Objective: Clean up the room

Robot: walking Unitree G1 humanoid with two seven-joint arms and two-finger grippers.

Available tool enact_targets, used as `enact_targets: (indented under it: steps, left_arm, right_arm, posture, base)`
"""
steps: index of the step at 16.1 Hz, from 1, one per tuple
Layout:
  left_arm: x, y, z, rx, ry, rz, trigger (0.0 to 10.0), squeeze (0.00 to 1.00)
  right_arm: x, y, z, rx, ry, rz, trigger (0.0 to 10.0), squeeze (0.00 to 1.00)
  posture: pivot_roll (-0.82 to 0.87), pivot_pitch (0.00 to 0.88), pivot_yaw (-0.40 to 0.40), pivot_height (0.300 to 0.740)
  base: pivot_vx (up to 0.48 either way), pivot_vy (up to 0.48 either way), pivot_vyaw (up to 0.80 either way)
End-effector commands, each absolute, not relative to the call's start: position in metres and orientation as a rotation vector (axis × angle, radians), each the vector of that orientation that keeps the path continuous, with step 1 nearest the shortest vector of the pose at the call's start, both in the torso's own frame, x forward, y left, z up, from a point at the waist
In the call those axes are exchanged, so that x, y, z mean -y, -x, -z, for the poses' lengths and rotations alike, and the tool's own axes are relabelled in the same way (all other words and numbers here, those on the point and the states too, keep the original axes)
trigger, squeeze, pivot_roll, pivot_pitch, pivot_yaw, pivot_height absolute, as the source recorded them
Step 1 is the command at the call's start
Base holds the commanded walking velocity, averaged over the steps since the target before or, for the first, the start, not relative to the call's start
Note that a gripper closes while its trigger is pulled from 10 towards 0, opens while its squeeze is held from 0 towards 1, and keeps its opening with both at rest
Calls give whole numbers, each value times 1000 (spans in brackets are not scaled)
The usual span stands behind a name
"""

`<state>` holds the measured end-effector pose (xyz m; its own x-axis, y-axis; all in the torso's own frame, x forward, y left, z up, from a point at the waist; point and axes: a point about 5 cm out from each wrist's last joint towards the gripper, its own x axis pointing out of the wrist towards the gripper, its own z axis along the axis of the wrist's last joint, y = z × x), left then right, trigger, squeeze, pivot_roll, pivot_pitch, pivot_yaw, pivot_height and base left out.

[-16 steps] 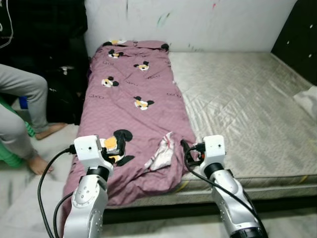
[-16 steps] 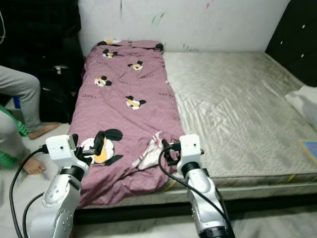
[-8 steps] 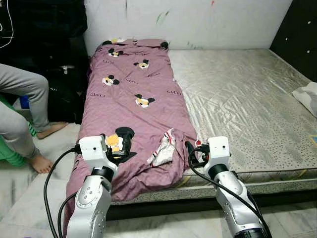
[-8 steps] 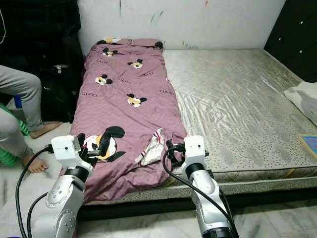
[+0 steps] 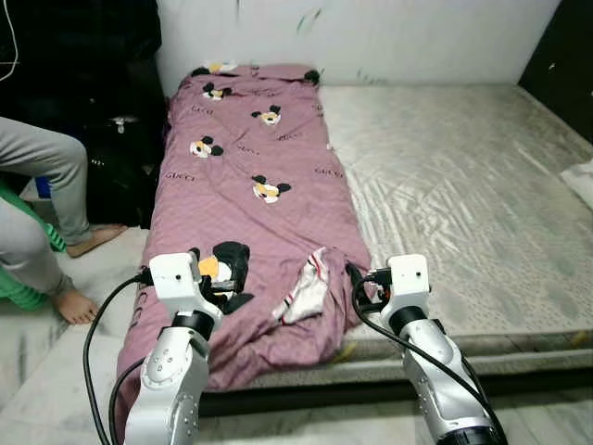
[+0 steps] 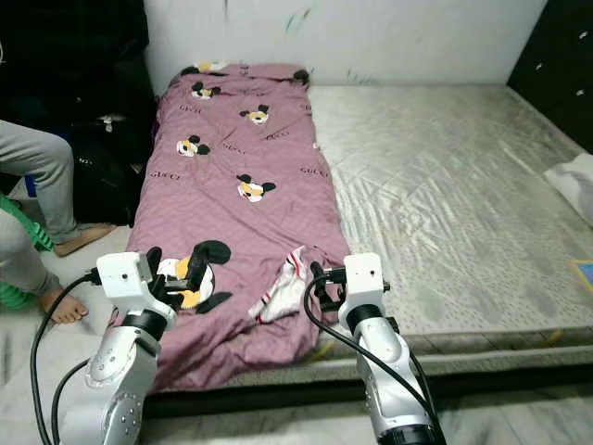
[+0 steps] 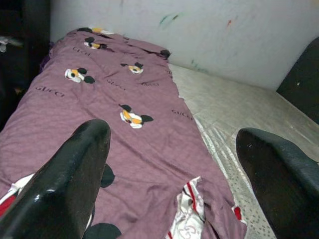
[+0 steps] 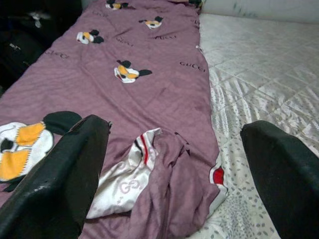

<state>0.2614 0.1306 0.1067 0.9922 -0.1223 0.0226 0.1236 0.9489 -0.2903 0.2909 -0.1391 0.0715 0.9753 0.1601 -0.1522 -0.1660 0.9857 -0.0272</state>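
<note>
Left gripper [image 5: 220, 274]: fingers spread wide, nothing held; it is raised above the near left part of the purple blanket [image 5: 255, 199].
Right gripper [image 5: 363, 283]: fingers likewise spread and empty; it is held just beside the blanket's near right corner.
Blanket: it is laid along the left strip of the mattress [image 5: 463, 185], long axis running away from the robot toward the wall [image 5: 389, 37].
Crumpled fold [image 5: 306, 292]: a bunched patch with white lining turned up is seen at the near edge, between the two grippers.
Key relation: the fold lies ahead of and inward from both jaws; the right gripper is judged nearer.
Person [image 5: 37, 213]: seated to the left with feet on the floor, well apart from the grippers.
</note>
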Motion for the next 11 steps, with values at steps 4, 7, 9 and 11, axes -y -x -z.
enact_targets:
  steps: [4, 7, 9, 11]
  left_arm:
    - [-130, -263, -110, 16, 289, 106, 10000, 0]
    - [-130, -263, -109, 14, 290, 112, 10000, 0]
    - [-130, -263, -109, 13, 288, 110, 10000, 0]
    - [-129, -263, -109, 11, 287, 110, 10000, 0]
  right_arm:
    - [139, -293, -72, -150, 39, -163, 10000, 0]
    - [139, -293, -72, -149, 40, -163, 10000, 0]
    - [139, -293, -71, -150, 41, -164, 10000, 0]
    - [139, -293, -71, -151, 42, -165, 10000, 0]
  posture:
    - [7, 7, -3, 740]
    - [7, 7, -3, 740]
    - [7, 3, -3, 740]
    - [8, 3, -4, 740]
  base:
    - [76, 0, 0]
    - [0, 0, 0]
    - [0, 0, 0]
    - [0, 0, 0]
